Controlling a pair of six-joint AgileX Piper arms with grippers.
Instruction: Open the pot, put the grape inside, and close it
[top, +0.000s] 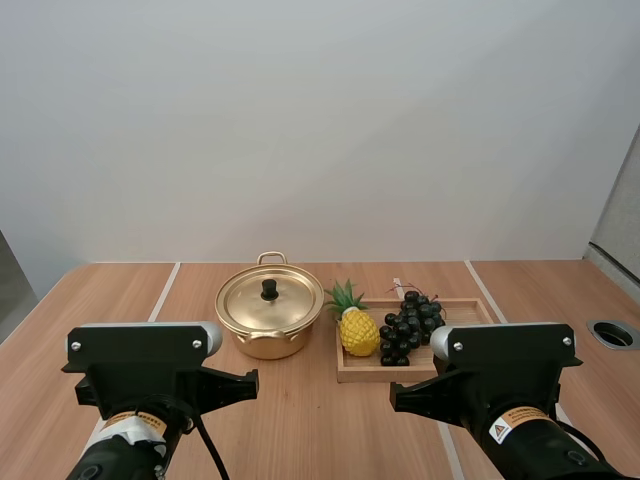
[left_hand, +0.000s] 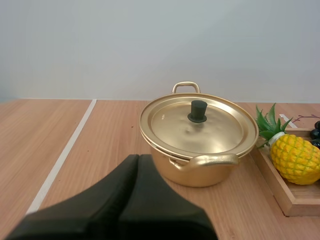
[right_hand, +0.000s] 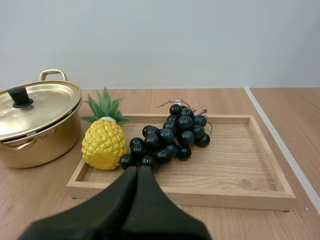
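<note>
A gold pot (top: 269, 318) stands at mid-table with its lid (left_hand: 198, 125) on, a black knob (left_hand: 197, 110) at the lid's centre. Right of it a bunch of dark grapes (top: 410, 325) lies on a wooden tray (top: 468, 312). My left gripper (left_hand: 138, 161) is shut, its fingers together as one dark wedge just short of the pot (left_hand: 197, 150). My right gripper (right_hand: 138, 171) is also shut on nothing, its tip at the tray's near rim (right_hand: 175, 194), close in front of the grapes (right_hand: 167, 136).
A yellow toy pineapple (top: 356, 324) lies on the tray between the pot and the grapes. A round hole (top: 613, 334) is set in the table at the far right. White lines (top: 162, 292) cross the wooden table top.
</note>
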